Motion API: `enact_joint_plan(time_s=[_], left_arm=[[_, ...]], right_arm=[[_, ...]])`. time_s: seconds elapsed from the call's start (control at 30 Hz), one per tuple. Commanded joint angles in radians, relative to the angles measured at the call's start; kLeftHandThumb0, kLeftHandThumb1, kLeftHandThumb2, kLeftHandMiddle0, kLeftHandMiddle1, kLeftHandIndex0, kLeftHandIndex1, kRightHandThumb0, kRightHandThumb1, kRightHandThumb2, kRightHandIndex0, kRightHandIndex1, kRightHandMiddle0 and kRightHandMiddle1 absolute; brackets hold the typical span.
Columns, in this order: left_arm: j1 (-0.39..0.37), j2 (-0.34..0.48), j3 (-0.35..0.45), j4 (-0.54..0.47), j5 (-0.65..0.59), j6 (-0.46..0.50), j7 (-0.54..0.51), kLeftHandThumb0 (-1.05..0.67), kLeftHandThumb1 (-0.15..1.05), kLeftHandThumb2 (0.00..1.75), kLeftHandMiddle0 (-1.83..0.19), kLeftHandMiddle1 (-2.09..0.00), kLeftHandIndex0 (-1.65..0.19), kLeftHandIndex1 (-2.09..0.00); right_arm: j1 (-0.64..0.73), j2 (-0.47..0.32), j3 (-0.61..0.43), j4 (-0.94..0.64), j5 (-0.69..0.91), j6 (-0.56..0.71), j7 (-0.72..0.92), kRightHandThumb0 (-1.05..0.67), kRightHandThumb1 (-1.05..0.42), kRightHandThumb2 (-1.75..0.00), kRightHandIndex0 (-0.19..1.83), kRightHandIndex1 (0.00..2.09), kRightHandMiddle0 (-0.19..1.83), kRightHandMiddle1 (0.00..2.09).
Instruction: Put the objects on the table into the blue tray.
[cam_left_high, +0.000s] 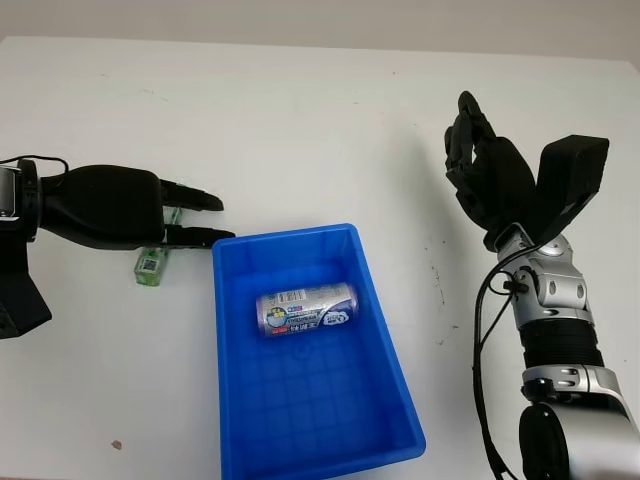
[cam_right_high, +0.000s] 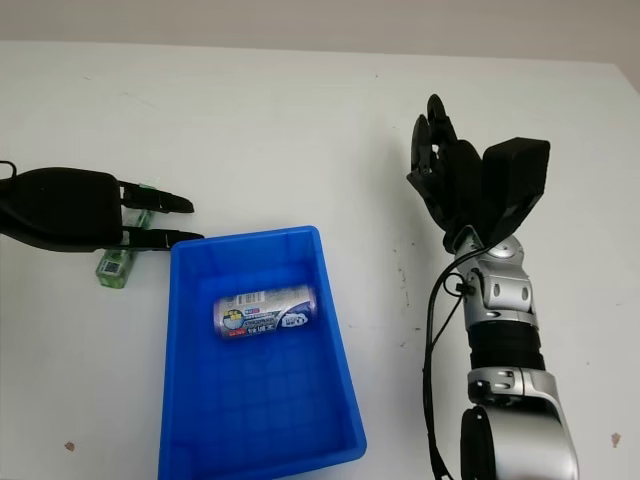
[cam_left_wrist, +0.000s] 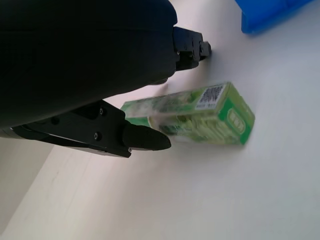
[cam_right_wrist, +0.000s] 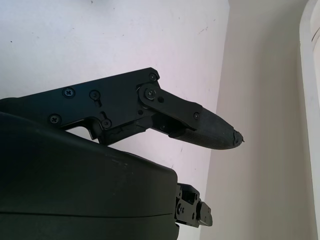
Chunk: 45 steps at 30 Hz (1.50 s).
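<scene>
Reaching with my left hand (cam_left_high: 150, 215), fingers released around the green box (cam_left_wrist: 200, 112); a loose pinch could skid it against the blue tray (cam_left_high: 385, 345) wall.

The tray (cam_left_high: 240, 400) sits on the table (cam_left_high: 300, 130), toward its near edge, and serves as the landmark. A can (cam_left_high: 306, 308) lies on its side inside the tray, in the far half. Just left of the tray's far left corner a small box (cam_left_high: 150, 264) lies flat on the table (close to the tray wall but apart from it). The left hand (cam_left_high: 185, 218) is over that box, left of the tray, with its fingers (cam_left_wrist: 145, 138) on either side of the box; contact cannot be told. The right hand (cam_left_high: 475, 160) is raised well right of the tray, holding nothing.
</scene>
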<state>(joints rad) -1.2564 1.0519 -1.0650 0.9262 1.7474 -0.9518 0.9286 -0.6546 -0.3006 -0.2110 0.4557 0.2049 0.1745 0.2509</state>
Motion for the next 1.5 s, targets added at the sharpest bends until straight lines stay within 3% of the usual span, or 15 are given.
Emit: enact_joint_plan(time_s=[0.0, 0.07, 0.1, 0.2, 0.3, 0.37, 0.57, 0.67, 0.77, 0.83, 0.93, 1.03, 1.2, 1.37, 1.47], left_arm=[[0.013, -0.015, -0.054, 0.037, 0.029, 0.019, 0.054, -0.19, 1.03, 0.07, -0.26, -0.83, -0.12, -1.03], [0.013, -0.027, -0.076, 0.079, 0.032, 0.033, 0.126, -0.22, 1.02, 0.06, -0.27, -1.42, -0.18, -1.44], [0.013, -0.031, -0.085, 0.096, 0.033, 0.049, 0.160, -0.20, 1.03, 0.06, -0.38, -1.82, -0.19, -1.80], [0.006, -0.040, -0.111, 0.131, 0.041, 0.095, 0.214, -0.15, 1.04, 0.07, -0.54, -2.06, -0.19, -2.05], [0.003, -0.059, -0.127, 0.171, 0.030, 0.111, 0.237, -0.14, 1.05, 0.12, -0.38, -2.09, -0.12, -2.09], [0.001, -0.071, -0.130, 0.189, 0.017, 0.113, 0.224, -0.16, 1.05, 0.22, -0.39, -2.09, -0.10, -2.09], [-0.003, -0.081, -0.148, 0.180, 0.019, 0.197, 0.150, -0.45, 1.05, 0.43, -0.44, -2.09, -0.03, -2.09], [0.000, -0.081, -0.137, 0.177, -0.006, 0.202, 0.105, -0.49, 1.05, 0.48, -0.38, -2.09, -0.06, -1.97], [0.012, -0.082, -0.105, 0.192, -0.070, 0.177, 0.066, -0.52, 1.05, 0.45, -0.69, -2.09, -0.40, -2.08], [0.015, -0.084, -0.073, 0.205, -0.131, 0.154, -0.038, -0.55, 1.05, 0.49, -0.84, -2.09, -0.57, -2.09], [0.013, -0.080, -0.017, 0.202, -0.219, 0.149, -0.241, -0.53, 1.05, 0.58, -1.06, -2.09, -0.63, -2.09], [0.018, -0.067, 0.029, 0.175, -0.273, 0.181, -0.324, -0.47, 1.05, 0.61, -1.11, -2.09, -0.65, -2.09], [0.029, -0.048, 0.111, 0.126, -0.341, 0.244, -0.305, -0.42, 1.05, 0.60, -1.09, -2.09, -0.64, -2.09], [0.005, -0.046, 0.163, 0.103, -0.369, 0.266, -0.280, -0.42, 1.05, 0.61, -1.20, -2.09, -0.72, -2.09], [-0.010, -0.041, 0.190, 0.075, -0.377, 0.265, -0.252, -0.43, 1.05, 0.58, -1.15, -2.09, -0.62, -2.09]], right_arm=[[0.016, -0.011, -0.004, -0.022, -0.001, 0.005, -0.003, -0.65, -1.05, -0.76, -0.19, 0.00, -0.19, 0.00], [0.017, -0.009, -0.004, -0.022, -0.002, 0.003, -0.004, -0.65, -1.05, -0.76, -0.19, 0.00, -0.19, 0.00], [0.017, -0.008, -0.003, -0.020, -0.003, 0.002, -0.006, -0.65, -1.05, -0.77, -0.19, 0.00, -0.19, 0.00], [0.018, -0.005, -0.008, -0.017, 0.001, 0.001, -0.011, -0.65, -1.05, -0.76, -0.19, 0.00, -0.19, 0.00], [0.019, -0.002, -0.008, -0.018, 0.002, 0.005, -0.018, -0.65, -1.05, -0.74, -0.19, 0.00, -0.19, 0.00], [0.019, -0.003, -0.007, -0.017, 0.003, 0.005, -0.019, -0.66, -1.05, -0.73, -0.19, 0.00, -0.19, 0.00], [0.024, -0.008, -0.006, -0.024, 0.001, 0.014, -0.021, -0.65, -1.05, -0.72, -0.19, 0.00, -0.19, 0.00], [0.024, -0.009, -0.009, -0.027, 0.004, 0.024, -0.022, -0.65, -1.05, -0.72, -0.19, 0.00, -0.19, 0.00], [0.024, -0.008, -0.011, -0.025, 0.008, 0.020, -0.015, -0.64, -1.05, -0.72, -0.19, 0.00, -0.19, 0.00], [0.023, -0.006, -0.017, -0.019, 0.018, 0.017, -0.010, -0.64, -1.05, -0.71, -0.19, 0.00, -0.19, 0.00], [0.019, -0.006, -0.018, -0.013, 0.021, 0.017, -0.005, -0.63, -1.05, -0.71, -0.19, 0.00, -0.19, 0.00], [0.019, -0.006, -0.018, -0.013, 0.020, 0.017, -0.004, -0.63, -1.05, -0.71, -0.19, 0.00, -0.19, 0.00], [0.019, -0.005, -0.021, -0.005, 0.025, 0.008, 0.001, -0.62, -1.05, -0.69, -0.19, 0.00, -0.19, 0.00], [0.020, -0.005, -0.018, 0.000, 0.021, -0.003, 0.006, -0.60, -1.05, -0.71, -0.19, 0.00, -0.19, 0.00], [0.020, -0.005, -0.017, -0.001, 0.022, 0.004, 0.007, -0.59, -1.05, -0.71, -0.19, 0.00, -0.19, 0.00]])
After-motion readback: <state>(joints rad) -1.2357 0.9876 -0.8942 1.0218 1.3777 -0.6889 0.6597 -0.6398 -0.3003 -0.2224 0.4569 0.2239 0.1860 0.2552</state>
